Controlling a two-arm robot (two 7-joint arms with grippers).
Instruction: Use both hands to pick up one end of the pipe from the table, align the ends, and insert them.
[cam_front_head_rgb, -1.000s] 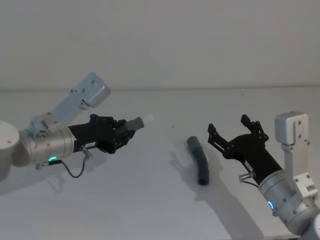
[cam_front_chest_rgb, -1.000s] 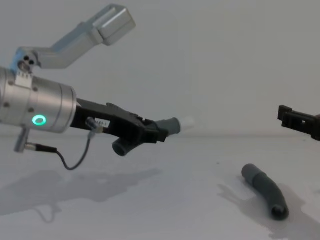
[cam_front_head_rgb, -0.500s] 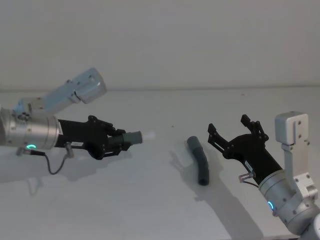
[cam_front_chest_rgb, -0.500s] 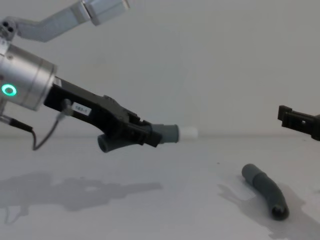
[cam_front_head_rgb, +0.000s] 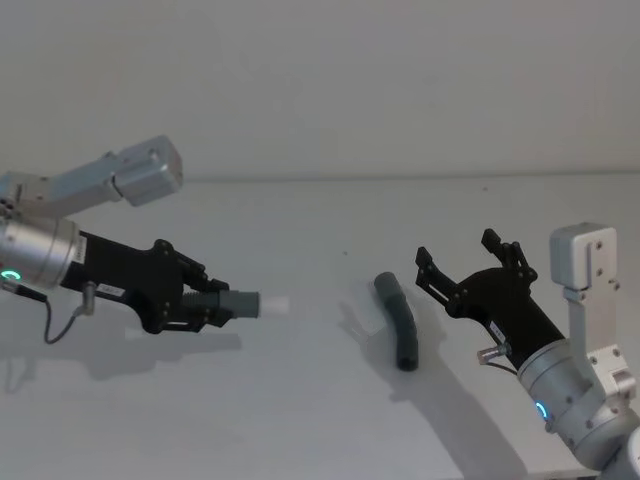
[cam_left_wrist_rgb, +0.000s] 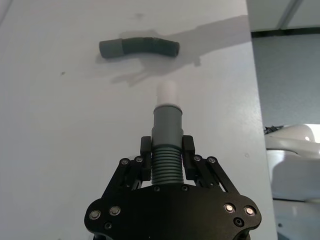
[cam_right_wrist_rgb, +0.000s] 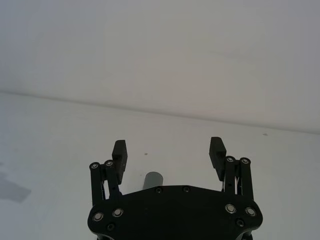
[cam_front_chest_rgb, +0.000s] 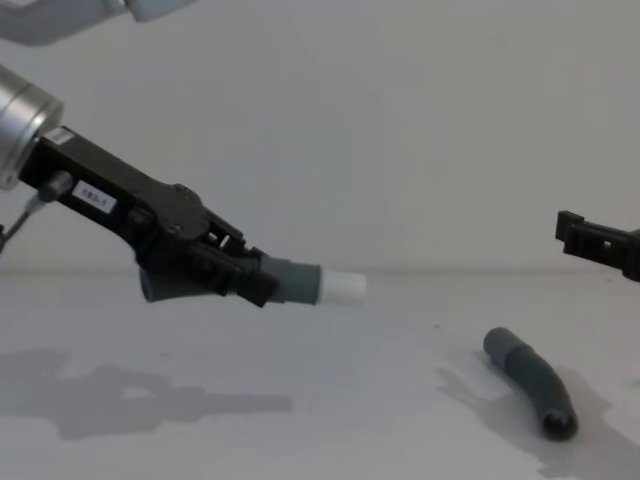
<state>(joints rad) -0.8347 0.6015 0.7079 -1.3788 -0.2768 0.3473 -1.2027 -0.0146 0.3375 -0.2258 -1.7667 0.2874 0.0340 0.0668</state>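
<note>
Gripping the white-tipped pipe piece (cam_front_head_rgb: 242, 302) above the table (cam_front_head_rgb: 300, 400), left tool (cam_front_head_rgb: 218, 306); right tool (cam_front_head_rgb: 456, 248) spread wide, empty, near the socket piece (cam_front_head_rgb: 398, 322) lying there; risk: an off-centre pinch may roll that curved piece away.

Soft even light, faint shadows

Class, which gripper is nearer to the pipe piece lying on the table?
Right. The right gripper hangs open just right of the lying pipe piece; the left gripper, clamping the other piece, is well to its left.
</note>
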